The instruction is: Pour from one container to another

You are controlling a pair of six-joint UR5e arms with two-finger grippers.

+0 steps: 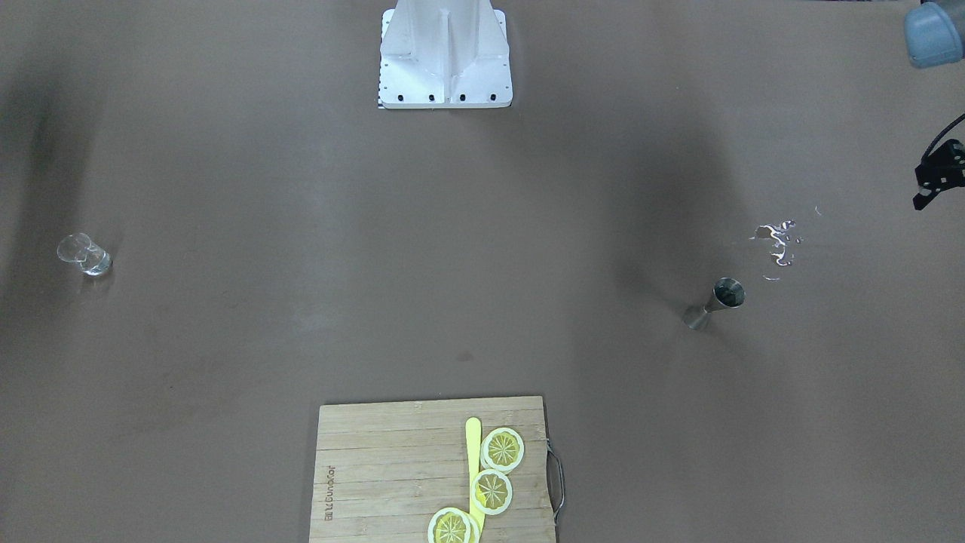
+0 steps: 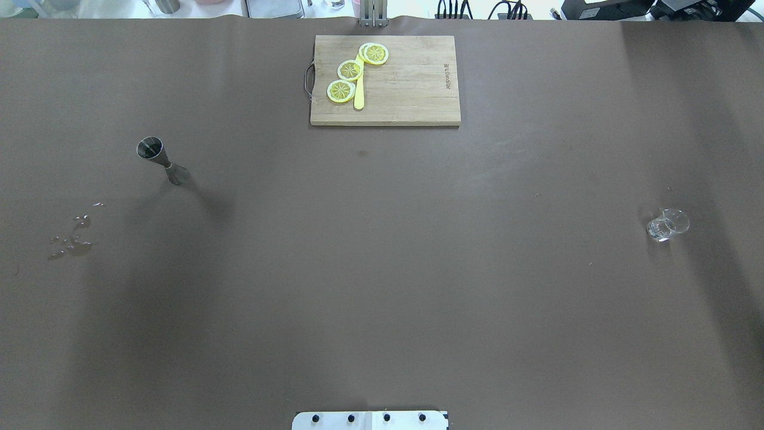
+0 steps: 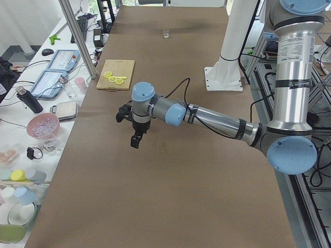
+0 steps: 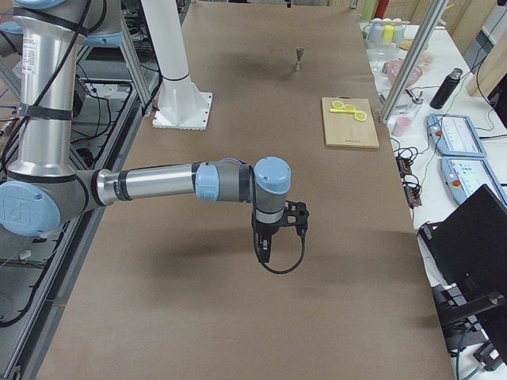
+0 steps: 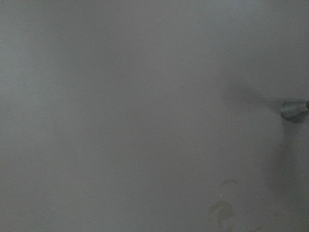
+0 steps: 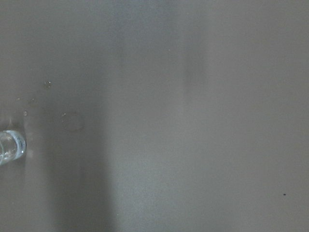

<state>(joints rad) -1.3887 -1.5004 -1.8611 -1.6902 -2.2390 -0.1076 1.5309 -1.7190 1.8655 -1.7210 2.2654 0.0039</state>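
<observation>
On the brown tabletop (image 2: 382, 269) the steel jigger (image 2: 162, 161) is being left ungripped. A level hold at its waist is advised. How far the left gripper (image 3: 135, 140) and right gripper (image 4: 264, 252) are parted cannot be told.

Silver arm tubes (image 3: 217, 120), pale blue joint caps (image 3: 143, 92), black cable (image 1: 942, 134), white base (image 1: 445, 68)

Left end effector (image 3: 135, 138) hangs over the robot's left end of the bench (image 2: 382, 269). A spill (image 2: 71, 242) lies toward the bench's middle from it, and the jigger (image 2: 161, 160) stands beyond the spill, farther from the robot's base (image 2: 370, 420). Right end effector (image 4: 265, 247) hangs over the opposite end, the glass (image 2: 667, 224) standing on the bench near it. Between the two end effectors, at the bench's far edge opposite the base, lies the cutting board (image 2: 412, 89), with lemon slices (image 2: 350, 70) and a knife (image 2: 359, 95) on the half nearer the left end effector.
</observation>
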